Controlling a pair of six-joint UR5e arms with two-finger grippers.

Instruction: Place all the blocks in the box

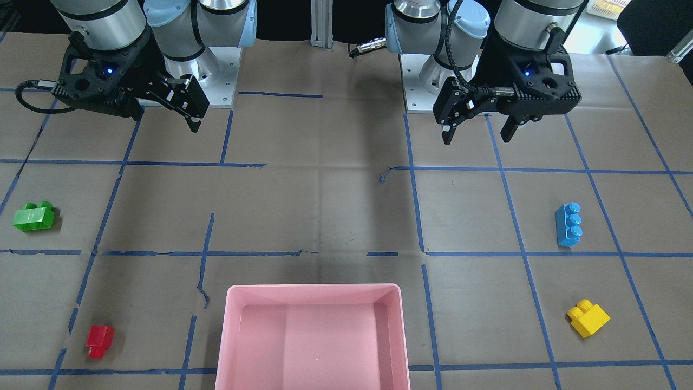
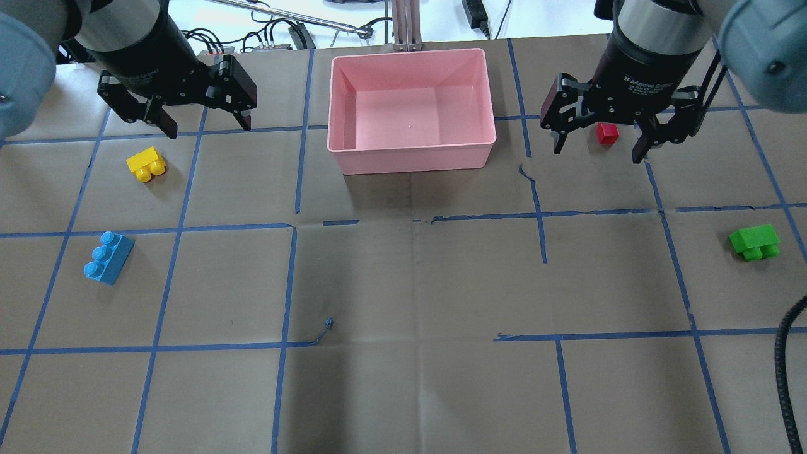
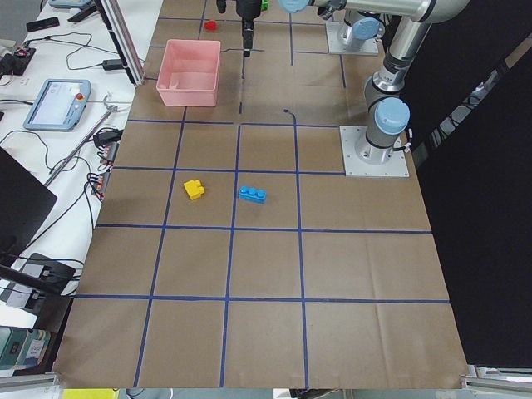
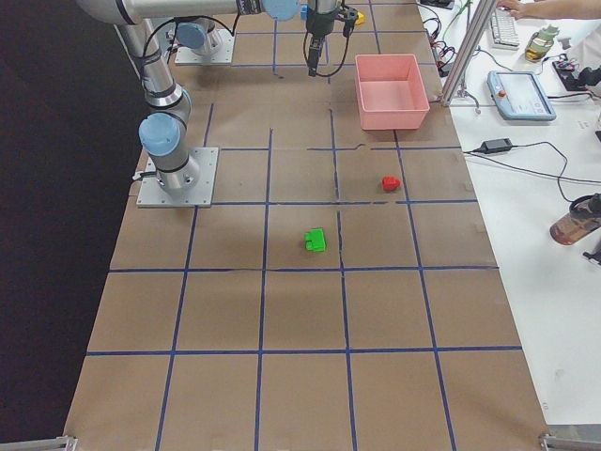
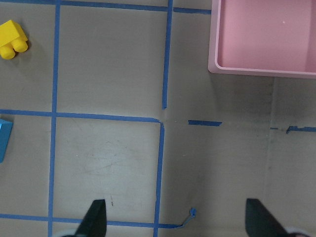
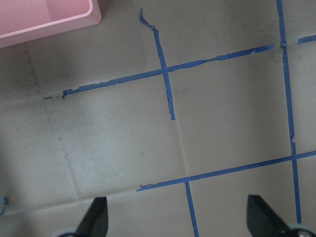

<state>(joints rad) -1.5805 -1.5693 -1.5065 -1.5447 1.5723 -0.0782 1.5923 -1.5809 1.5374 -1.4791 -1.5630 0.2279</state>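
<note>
Brown paper gridded with blue tape covers the table point(image 2: 410, 284). A side bench beside it carries a pendant point(image 3: 56, 103) and a bottle point(image 4: 575, 222). The pink box point(image 2: 413, 157), shallow and thick-rimmed, sits at the table's far middle. All four studded blocks lie on the paper outside it: the yellow block point(image 2: 146, 164) and long blue block point(image 2: 108, 257) on the left, the small red block point(image 2: 607, 133) and green block point(image 2: 754, 242) on the right. The left gripper point(image 2: 208, 128) and right gripper point(image 2: 597, 152) hang above the paper, jaws spread wide.

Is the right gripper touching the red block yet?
Apart. The front-facing view shows a wide gap between the red block and the right gripper; their overlap in the overhead view is only perspective.
</note>
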